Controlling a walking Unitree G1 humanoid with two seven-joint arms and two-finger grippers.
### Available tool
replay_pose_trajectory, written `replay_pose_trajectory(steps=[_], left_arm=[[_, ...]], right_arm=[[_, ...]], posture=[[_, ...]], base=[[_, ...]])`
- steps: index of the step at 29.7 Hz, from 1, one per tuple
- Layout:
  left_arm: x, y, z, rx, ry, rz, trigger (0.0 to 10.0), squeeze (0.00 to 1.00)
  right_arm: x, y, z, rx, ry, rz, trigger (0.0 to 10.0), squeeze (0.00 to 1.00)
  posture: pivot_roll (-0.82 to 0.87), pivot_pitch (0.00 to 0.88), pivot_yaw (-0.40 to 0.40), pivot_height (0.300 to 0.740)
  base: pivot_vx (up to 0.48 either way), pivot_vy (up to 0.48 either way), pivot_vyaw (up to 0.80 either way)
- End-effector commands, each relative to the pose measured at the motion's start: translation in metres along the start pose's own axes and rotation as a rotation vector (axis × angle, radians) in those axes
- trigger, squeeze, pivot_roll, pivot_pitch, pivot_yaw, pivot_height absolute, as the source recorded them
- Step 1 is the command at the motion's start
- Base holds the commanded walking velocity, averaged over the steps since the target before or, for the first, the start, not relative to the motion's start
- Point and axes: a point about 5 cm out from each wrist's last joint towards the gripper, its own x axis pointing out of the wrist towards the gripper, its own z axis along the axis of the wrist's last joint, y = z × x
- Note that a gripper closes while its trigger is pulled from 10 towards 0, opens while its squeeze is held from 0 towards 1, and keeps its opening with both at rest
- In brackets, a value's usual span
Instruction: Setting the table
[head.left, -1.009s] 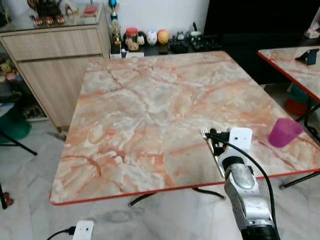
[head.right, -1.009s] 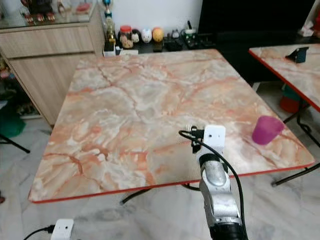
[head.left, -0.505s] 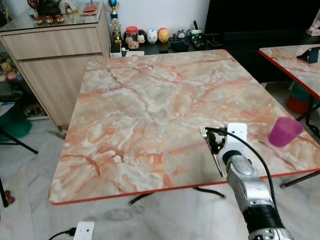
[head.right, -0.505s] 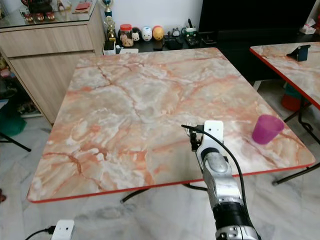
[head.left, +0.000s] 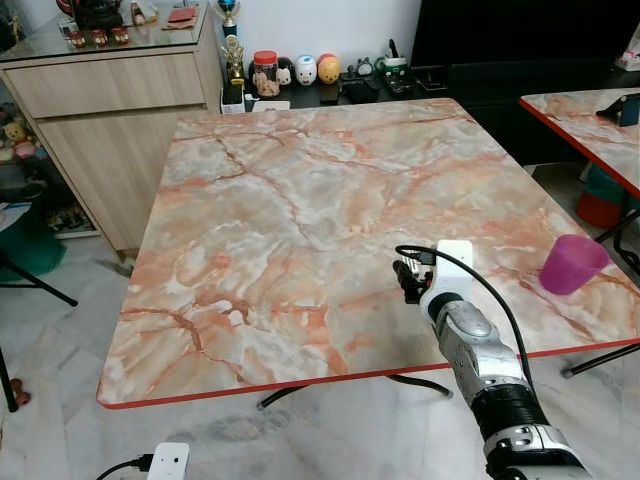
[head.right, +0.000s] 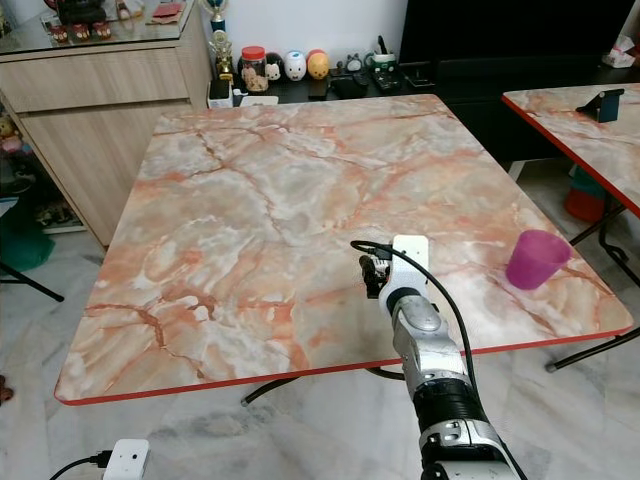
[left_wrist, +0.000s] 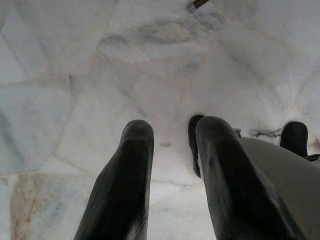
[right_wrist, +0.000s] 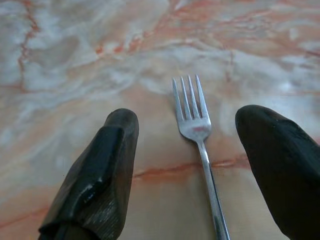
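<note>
A marble-patterned table (head.left: 300, 200) fills the scene. Near its front edge the right gripper (right_wrist: 192, 165) hovers with fingers spread wide, holding nothing, the fork (right_wrist: 200, 145) lying flat between them. Farther right stands a purple cup (head.left: 572, 264). The left gripper (left_wrist: 170, 175) hangs over the floor, fingers slightly parted.

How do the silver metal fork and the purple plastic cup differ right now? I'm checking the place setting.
The silver metal fork lies flat between the right gripper's open black fingers; the purple plastic cup stands upright, off to the robot's right. The fork is thin and shiny, the cup squat and matte. Both rest on the marble-patterned table.
</note>
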Motion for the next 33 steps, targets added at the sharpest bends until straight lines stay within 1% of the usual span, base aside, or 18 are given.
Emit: replay_pose_trajectory(steps=[1,7,11,16,21,25,26,27,28,29,30,33], left_arm=[[-0.001,0.002,-0.003,0.020,0.016,0.001,10.0,0.00],[-0.001,0.002,-0.003,0.020,0.017,-0.001,10.0,0.00],[-0.001,0.002,-0.003,0.021,0.017,-0.001,10.0,0.00],[-0.001,0.002,-0.003,0.021,0.018,-0.001,10.0,0.00],[-0.001,0.002,-0.004,0.022,0.023,-0.002,10.0,0.00],[-0.001,0.002,-0.004,0.023,0.024,-0.003,10.0,0.00],[-0.001,0.002,-0.004,0.023,0.024,-0.004,10.0,0.00],[-0.001,0.002,-0.004,0.023,0.024,-0.004,10.0,0.00],[-0.001,0.002,-0.004,0.022,0.024,-0.004,10.0,0.00],[-0.001,0.002,-0.004,0.022,0.024,-0.004,10.0,0.00],[-0.001,0.001,-0.004,0.022,0.025,-0.006,10.0,0.00],[-0.001,0.001,-0.004,0.021,0.026,-0.009,10.0,0.00]], right_arm=[[0.002,-0.001,0.003,0.000,-0.005,0.005,10.0,0.00],[0.004,-0.006,-0.004,-0.003,0.021,-0.008,10.0,0.00],[0.005,-0.005,-0.006,-0.005,0.036,-0.004,10.0,0.00],[0.005,-0.004,-0.016,0.001,0.066,0.002,10.0,0.00],[0.005,-0.005,-0.021,0.000,0.082,-0.002,10.0,0.00],[0.004,-0.009,-0.030,-0.017,0.124,-0.012,10.0,0.00],[0.003,-0.009,-0.031,-0.018,0.130,-0.010,9.4,0.00],[0.003,-0.009,-0.033,-0.022,0.136,-0.007,6.8,0.00],[0.003,-0.009,-0.034,-0.024,0.138,-0.003,5.8,0.00],[0.003,-0.009,-0.034,-0.025,0.138,-0.002,5.8,0.00],[0.003,-0.009,-0.034,-0.032,0.142,-0.003,0.0,0.00],[0.003,-0.009,-0.036,-0.047,0.148,-0.002,0.0,0.00]], posture=[[-0.04,0.000,0.017,0.736],[-0.04,0.000,0.017,0.736],[-0.04,0.000,0.017,0.736],[-0.04,0.000,0.018,0.736],[-0.04,0.000,0.018,0.736],[-0.04,0.000,0.018,0.736],[-0.04,0.000,0.020,0.736],[-0.04,0.000,0.020,0.736],[-0.04,0.000,0.020,0.736],[-0.04,0.000,0.020,0.736],[-0.04,0.000,0.020,0.736],[-0.04,0.000,0.020,0.736]], base=[[0.000,0.000,0.00],[0.000,0.000,0.00],[0.000,0.000,0.00],[0.000,0.000,0.00],[0.000,0.000,0.00],[0.000,0.000,0.00],[0.000,0.000,0.00],[0.000,0.000,0.00],[0.000,0.000,0.00],[0.000,0.000,0.00],[0.000,0.000,0.00],[0.000,0.000,0.00]])
